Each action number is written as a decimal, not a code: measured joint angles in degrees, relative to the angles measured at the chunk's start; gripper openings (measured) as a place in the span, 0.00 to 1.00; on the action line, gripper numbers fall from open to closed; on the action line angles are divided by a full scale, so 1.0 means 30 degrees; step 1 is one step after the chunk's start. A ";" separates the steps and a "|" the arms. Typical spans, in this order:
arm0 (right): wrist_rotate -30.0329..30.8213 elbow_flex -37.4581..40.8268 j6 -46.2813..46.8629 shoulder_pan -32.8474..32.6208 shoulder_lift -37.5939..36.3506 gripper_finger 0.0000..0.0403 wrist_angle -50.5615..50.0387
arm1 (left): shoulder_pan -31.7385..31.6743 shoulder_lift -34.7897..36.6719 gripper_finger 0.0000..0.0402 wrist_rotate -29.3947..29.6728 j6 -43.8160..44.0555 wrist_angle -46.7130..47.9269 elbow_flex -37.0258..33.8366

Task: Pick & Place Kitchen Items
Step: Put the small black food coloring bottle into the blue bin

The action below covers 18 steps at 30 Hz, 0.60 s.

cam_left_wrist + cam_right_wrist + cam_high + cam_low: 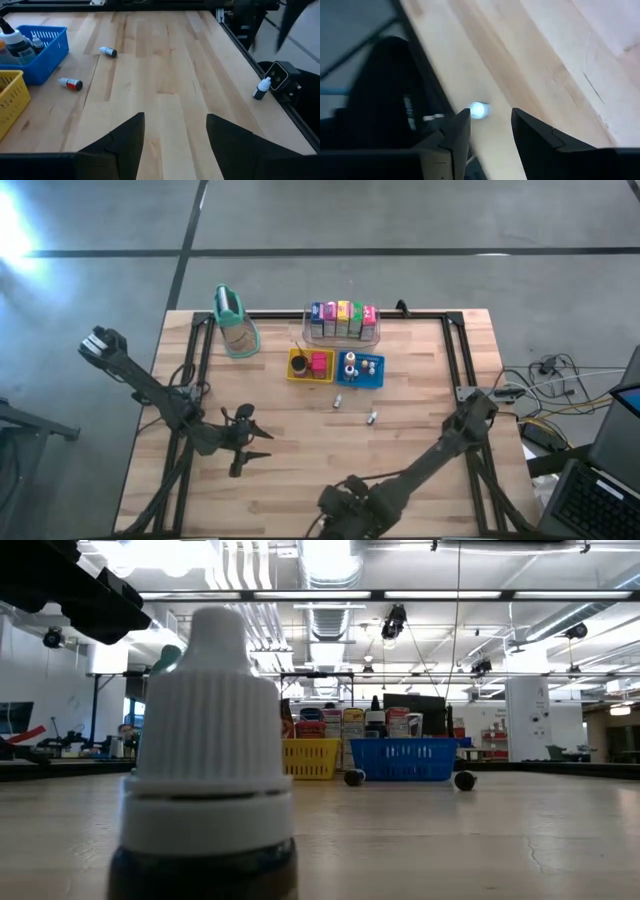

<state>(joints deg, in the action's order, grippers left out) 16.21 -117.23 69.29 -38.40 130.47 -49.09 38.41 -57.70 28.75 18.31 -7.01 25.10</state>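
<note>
Colourful cartons [343,320] stand in a row in the clear bin at the far middle. A pink-red block [319,363] lies in the yellow tray [296,367]. Small white-capped bottles [366,365] stand in the blue tray [352,380]. Two small bottles [338,402] [372,418] lie on their sides on the wood, and both show in the left wrist view [70,84] [108,51]. A dropper bottle [262,89] stands upright at the near edge, close to the low camera [210,740]. My left gripper [245,442] [175,120] is open and empty, left of centre. My right gripper [340,502] [491,117] is open over the near edge; a small pale blurred thing [479,110] shows beyond its gap.
The tall tan container with a teal top [235,323] stands at the far left. A dark frame rail [455,355] runs along the table's edges. A dark arm part [70,585] hangs over the near bottle. Bare wood [300,450] lies between the trays and the near edge.
</note>
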 joint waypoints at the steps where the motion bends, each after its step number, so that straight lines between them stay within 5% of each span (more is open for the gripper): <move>1: -0.0244 0.0007 -0.0004 0.0101 0.0290 0.34 -0.0071 | 0.0000 0.0011 0.54 0.0000 -0.0020 0.0005 0.0002; 10: -0.1371 -0.6031 -0.3295 0.0954 0.2354 0.34 -0.2592 | 0.0000 0.0004 0.54 0.0022 -0.0116 -0.0071 -0.0020; 18: -0.3130 -0.5846 -0.3918 0.1170 0.3559 0.29 -0.1386 | -0.0022 0.0048 0.54 0.0044 -0.0130 0.0210 -0.0029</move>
<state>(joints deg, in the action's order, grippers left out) 6.83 -134.77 57.54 -34.89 141.14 -53.25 38.35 -57.56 28.88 17.92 -6.38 25.01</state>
